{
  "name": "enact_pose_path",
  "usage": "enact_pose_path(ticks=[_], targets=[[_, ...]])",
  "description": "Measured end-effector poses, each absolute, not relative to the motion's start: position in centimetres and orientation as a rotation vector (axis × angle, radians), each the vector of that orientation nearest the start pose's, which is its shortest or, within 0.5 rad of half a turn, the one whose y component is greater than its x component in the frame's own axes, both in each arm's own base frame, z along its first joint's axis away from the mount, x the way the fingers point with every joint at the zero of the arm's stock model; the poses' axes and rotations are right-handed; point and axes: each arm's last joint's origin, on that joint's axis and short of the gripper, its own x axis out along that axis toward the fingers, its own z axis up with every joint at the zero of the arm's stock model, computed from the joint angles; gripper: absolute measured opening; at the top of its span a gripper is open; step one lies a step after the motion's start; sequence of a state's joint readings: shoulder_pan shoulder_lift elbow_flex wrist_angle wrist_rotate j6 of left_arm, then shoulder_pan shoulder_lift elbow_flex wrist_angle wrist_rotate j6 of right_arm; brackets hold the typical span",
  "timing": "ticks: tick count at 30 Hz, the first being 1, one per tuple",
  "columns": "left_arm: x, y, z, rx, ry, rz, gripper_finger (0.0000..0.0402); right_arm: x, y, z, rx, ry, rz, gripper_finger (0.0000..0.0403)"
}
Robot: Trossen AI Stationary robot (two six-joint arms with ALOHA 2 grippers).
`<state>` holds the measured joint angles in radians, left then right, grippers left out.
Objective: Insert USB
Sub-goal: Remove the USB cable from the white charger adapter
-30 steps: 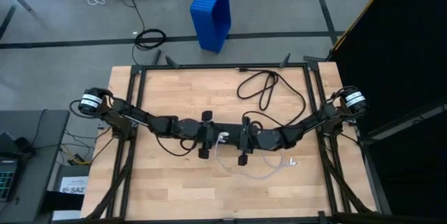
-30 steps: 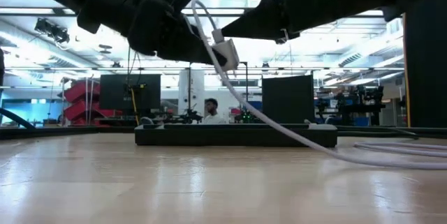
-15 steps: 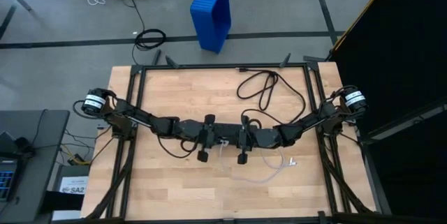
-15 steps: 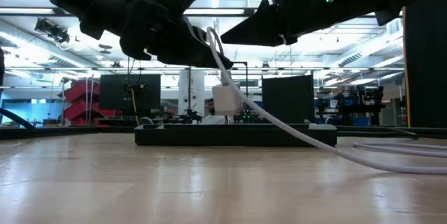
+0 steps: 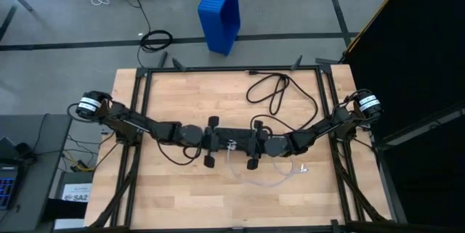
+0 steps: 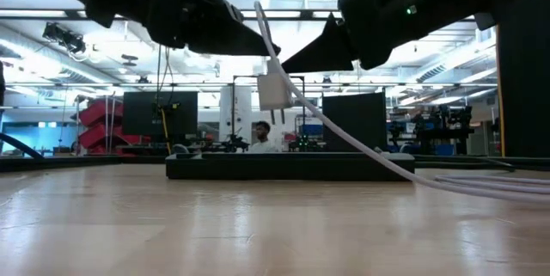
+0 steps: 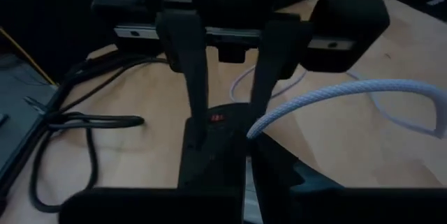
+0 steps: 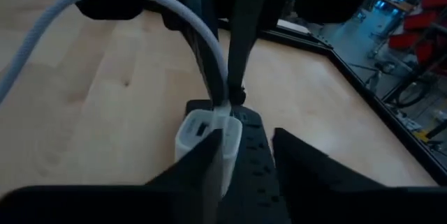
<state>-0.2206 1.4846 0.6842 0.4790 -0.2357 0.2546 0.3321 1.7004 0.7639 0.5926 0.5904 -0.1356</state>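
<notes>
Left gripper (image 5: 218, 141) and right gripper (image 5: 245, 144) meet at frame center in the high view, over the black power strip (image 5: 234, 133).

Right gripper is open, no longer holding the white plug (image 8: 207, 138) of the USB cable (image 5: 270, 180); plug hangs just above the strip in the right wrist view, clearly off it in the low view (image 6: 273, 93).

Left gripper fingers (image 7: 190, 70) are shut, above the strip; cable passes between them, held.

Rest of the cable loops on the table (image 5: 174, 197), center-right.

Step, as I read it: passing the plug from the right gripper to the left in mid-air, not yet seated. Next move needs the plug squared up and pushed straight down, with the left holding the cable.
</notes>
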Motion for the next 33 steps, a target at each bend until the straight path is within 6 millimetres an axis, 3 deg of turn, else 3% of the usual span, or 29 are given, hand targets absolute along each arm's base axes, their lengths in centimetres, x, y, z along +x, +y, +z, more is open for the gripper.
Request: enact_pose_path(ticks=[9,16,20,30,33], targets=[[29.7,-6.3,20.8,0.326,0.256,0.037,0.0000,32.3,9.4,17.3,-0.208,0.310,-0.166,0.0254],[29.7,-6.7,21.2,0.320,0.215,0.031,0.0000,32.6,8.3,17.4,-0.171,0.307,-0.202,0.0288],[29.7,-6.7,21.3,0.317,0.209,0.031,0.0000,32.7,8.0,17.4,-0.155,0.301,-0.214,0.0262],[29.7,-6.7,21.5,0.309,0.189,0.032,0.0000,32.7,8.1,17.4,-0.152,0.305,-0.137,0.0129],[29.7,-6.8,21.4,0.307,0.189,0.026,0.0000,32.7,8.2,17.4,-0.167,0.306,-0.120,0.0111]])
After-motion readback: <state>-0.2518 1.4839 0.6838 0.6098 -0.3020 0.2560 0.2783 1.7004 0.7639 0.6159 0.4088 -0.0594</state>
